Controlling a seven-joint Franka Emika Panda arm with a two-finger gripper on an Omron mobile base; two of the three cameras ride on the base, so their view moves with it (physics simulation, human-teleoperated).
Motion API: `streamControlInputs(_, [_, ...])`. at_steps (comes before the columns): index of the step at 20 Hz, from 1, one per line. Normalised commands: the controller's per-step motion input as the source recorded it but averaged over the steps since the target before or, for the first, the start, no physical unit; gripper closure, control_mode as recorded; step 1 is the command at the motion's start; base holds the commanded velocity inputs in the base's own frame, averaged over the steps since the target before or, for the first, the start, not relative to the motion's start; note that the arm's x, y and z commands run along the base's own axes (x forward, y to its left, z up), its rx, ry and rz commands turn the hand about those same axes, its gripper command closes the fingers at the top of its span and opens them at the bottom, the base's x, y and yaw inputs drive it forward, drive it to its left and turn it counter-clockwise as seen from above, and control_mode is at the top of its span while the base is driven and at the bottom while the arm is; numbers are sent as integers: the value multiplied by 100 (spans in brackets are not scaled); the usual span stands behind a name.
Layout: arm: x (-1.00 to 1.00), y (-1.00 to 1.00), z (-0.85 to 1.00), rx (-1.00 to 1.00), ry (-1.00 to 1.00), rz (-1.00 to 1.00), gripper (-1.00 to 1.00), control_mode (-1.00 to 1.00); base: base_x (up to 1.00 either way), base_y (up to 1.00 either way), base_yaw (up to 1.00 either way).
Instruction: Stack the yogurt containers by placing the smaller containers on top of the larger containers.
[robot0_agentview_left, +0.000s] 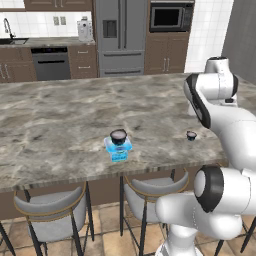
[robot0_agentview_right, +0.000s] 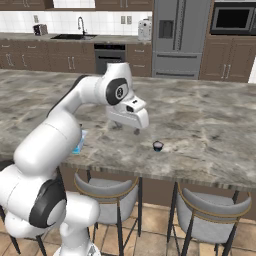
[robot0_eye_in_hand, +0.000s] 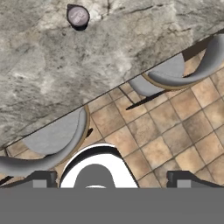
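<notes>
Marble-patterned grey stone forms the long desk (robot0_agentview_left: 60, 120) of the kitchen island, with dark wood cabinets and a steel fridge behind, and grey padded stools (robot0_agentview_left: 50, 205) tucked under the near edge; toward the left of the desk stands the translucent light-blue squarish tub (robot0_agentview_left: 118, 149), close to the front edge, and the small round dark cup with a pale top (robot0_agentview_left: 118, 136) already sits on it; further right, well apart from the tub, the tiny round dark cup with a whitish lid (robot0_agentview_left: 191, 135) rests alone on the stone, also seen in the hand view (robot0_eye_in_hand: 78, 17); above and between them hangs the white arm's gripper (robot0_agentview_right: 127, 126), fingers spread wide and grasping nothing.

Judging by this, the tiny cup remains to be fetched. The risk lies in its size: fingers closing slightly off-centre could flick it away, perhaps over the near edge; setting it down carelessly on the small cup could topple the stack.
</notes>
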Motion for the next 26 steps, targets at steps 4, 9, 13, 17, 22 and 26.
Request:
streamControlInputs(4, [0,-16,-20,0,0,6,-100,-100,0,0,0])
streamControlInputs(9, [0,-17,-29,6,-3,4,-100,-100,0,0,0])
streamControlInputs(13, [5,-13,-21,9,-2,3,-100,-100,0,0,0])
streamControlInputs(17, [15,-8,-13,6,0,4,-100,-100,0,0,0])
streamControlInputs(22, [17,-10,-15,2,-2,4,-100,-100,0,0,0])
streamControlInputs(26, [19,-5,-23,2,-3,5,-100,-100,0,0,0])
